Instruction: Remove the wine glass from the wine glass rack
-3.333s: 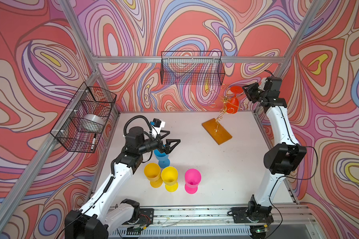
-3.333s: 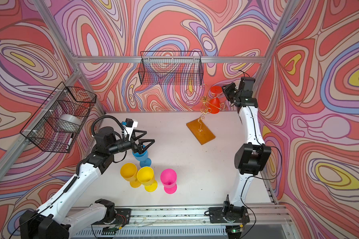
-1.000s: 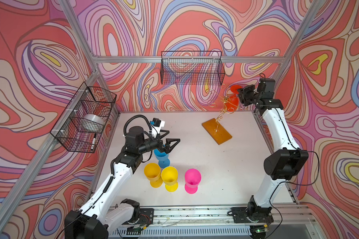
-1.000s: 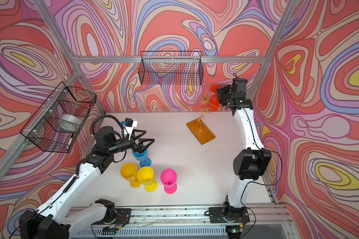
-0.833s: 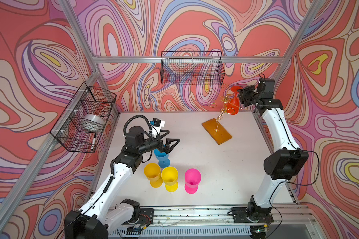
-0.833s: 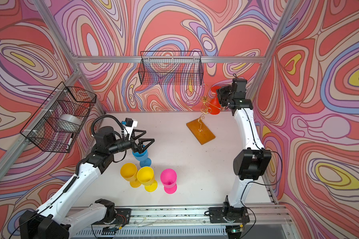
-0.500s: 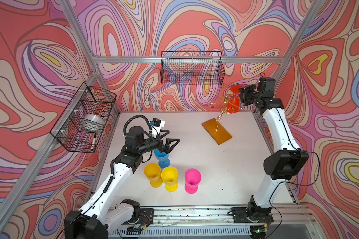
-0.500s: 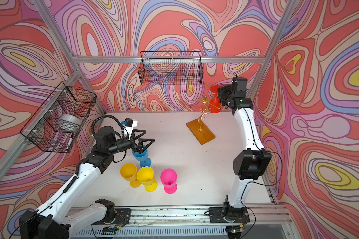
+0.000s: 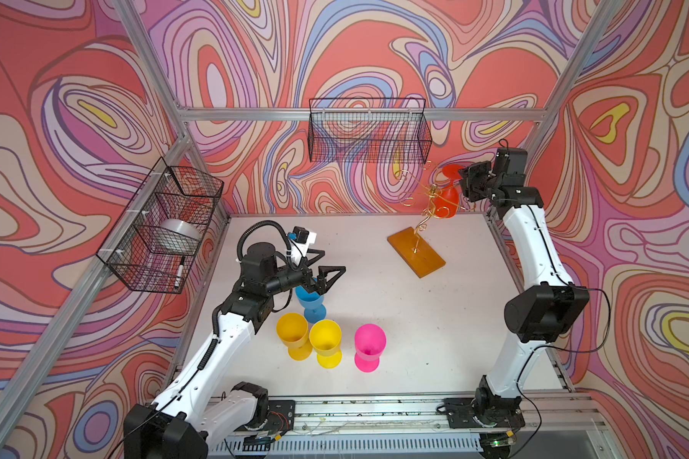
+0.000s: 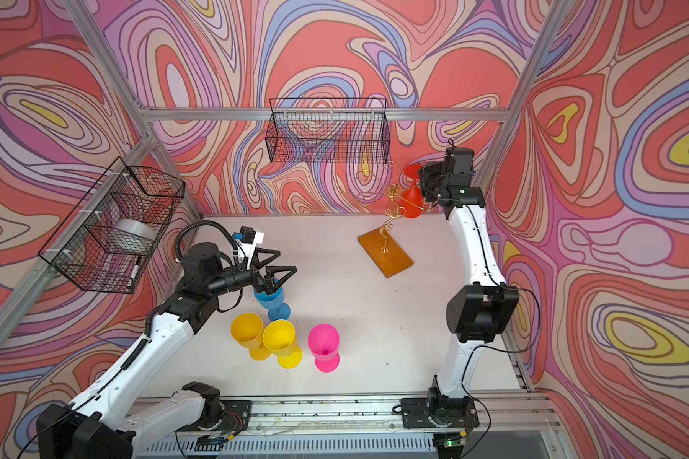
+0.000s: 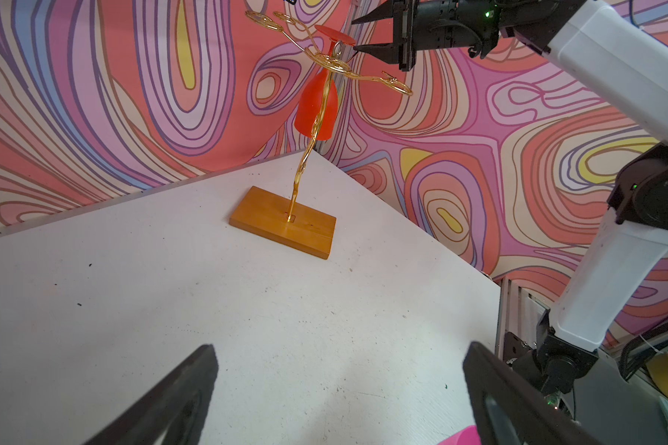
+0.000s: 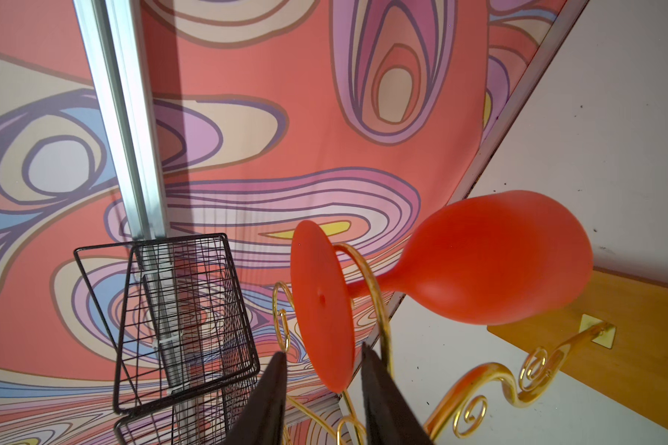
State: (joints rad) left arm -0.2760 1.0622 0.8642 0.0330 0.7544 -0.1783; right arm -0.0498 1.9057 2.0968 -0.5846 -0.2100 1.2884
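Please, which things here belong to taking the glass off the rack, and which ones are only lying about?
In the job: red wine glass, hanging upside down on the gold wine glass rack; right gripper at its foot.
Lying about: blue glass, two yellow glasses, pink glass, two black wire baskets.

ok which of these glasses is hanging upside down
The red wine glass, hanging foot-up from the gold wine glass rack. The blue glass, yellow glasses and pink glass stand upright on the table.
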